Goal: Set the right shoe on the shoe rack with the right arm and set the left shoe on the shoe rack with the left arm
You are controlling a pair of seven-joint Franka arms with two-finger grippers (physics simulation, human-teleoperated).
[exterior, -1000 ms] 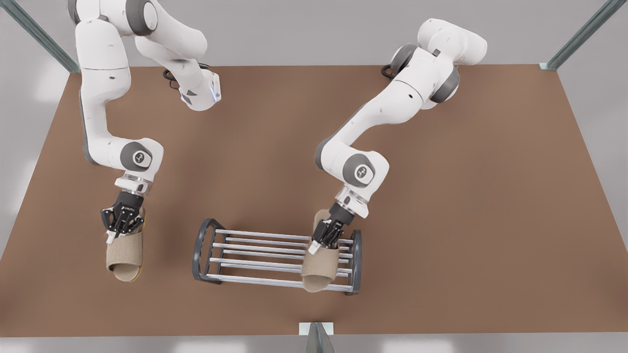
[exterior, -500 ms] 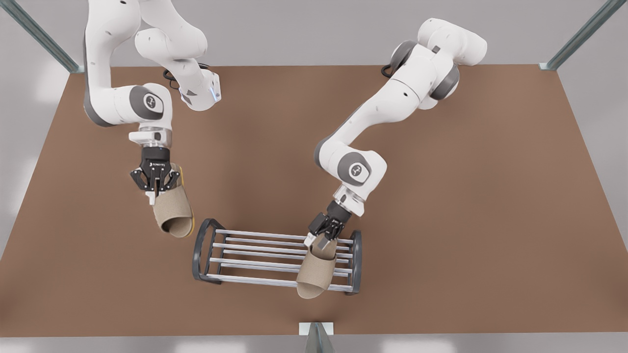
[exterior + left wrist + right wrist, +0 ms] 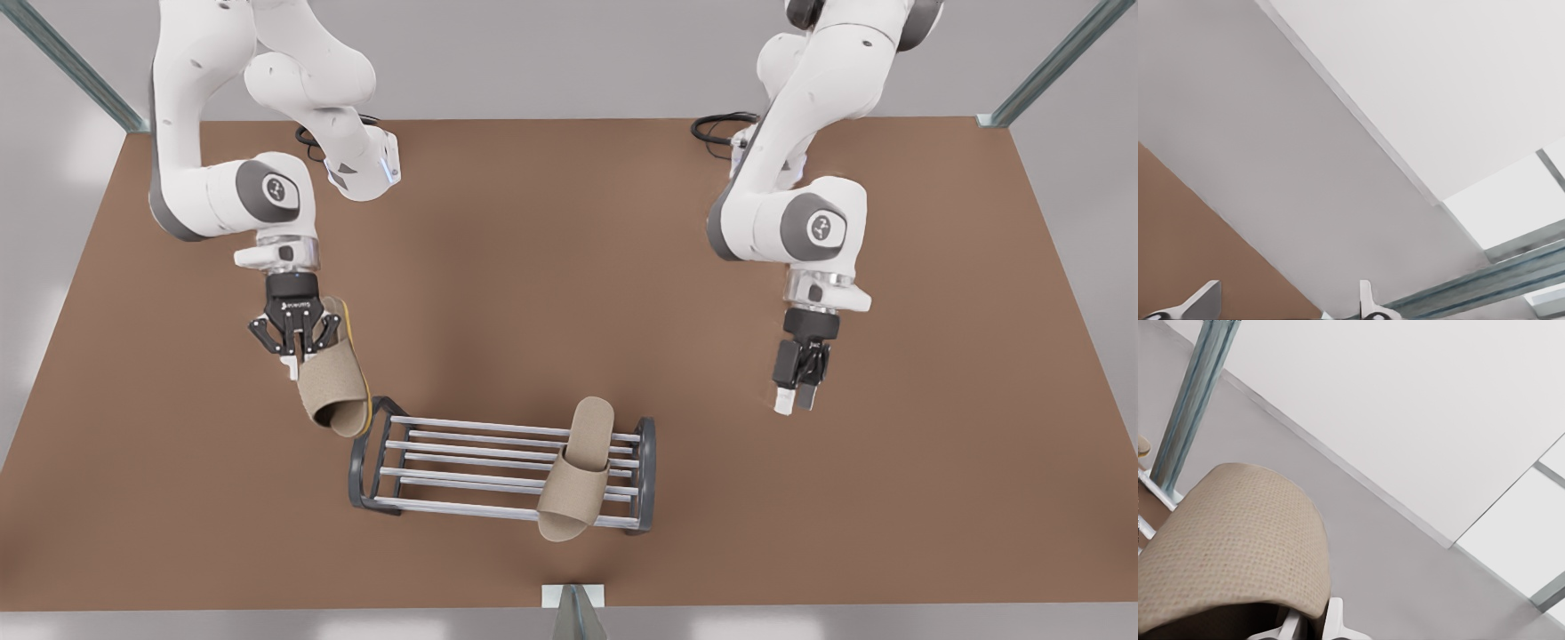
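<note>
1. The shoe rack (image 3: 502, 476) has bare bars from its end at the front view's left to the middle.
2. A tan slipper (image 3: 573, 480) lies across the bars at the other end.
3. The held slipper (image 3: 333, 391) hangs just beside the bare end frame.
4. The desk (image 3: 889, 498) lies bare around the rack.

The left end effector (image 3: 794, 396) has released the beige woven slipper (image 3: 573, 480) onto the two-tier silver-barred shoe rack (image 3: 502, 474) and withdrawn, empty, over the brown counter (image 3: 933, 462) toward the front view's right. The right end effector (image 3: 294, 355) has lifted the second beige slipper (image 3: 333, 387) off the counter to just beside the rack's end frame.
</note>
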